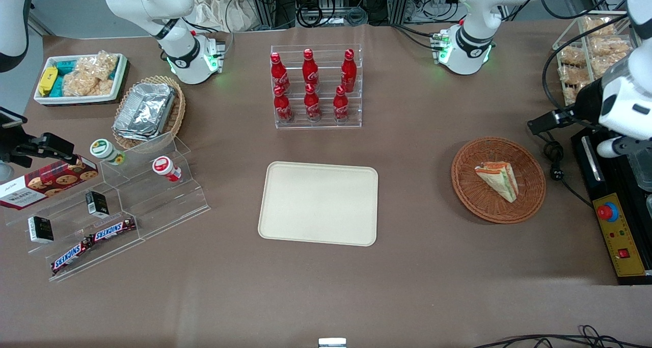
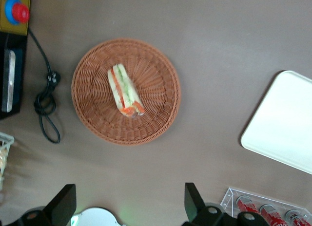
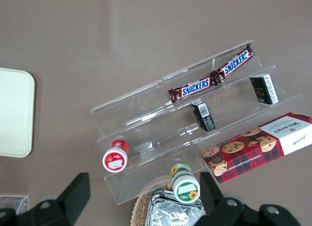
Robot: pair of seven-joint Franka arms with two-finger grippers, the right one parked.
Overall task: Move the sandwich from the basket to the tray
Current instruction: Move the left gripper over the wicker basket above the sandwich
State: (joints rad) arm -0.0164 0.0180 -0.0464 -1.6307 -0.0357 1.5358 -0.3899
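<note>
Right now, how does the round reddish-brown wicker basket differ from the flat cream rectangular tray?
The round reddish-brown woven wicker basket is textured, while the flat cream rectangular plastic tray is smooth and larger. The basket holds the triangular sandwich; the tray is bare. The basket lies toward the working arm's end, with the left gripper above it, fingers open. Both are shallow and sit on the brown table.
</note>
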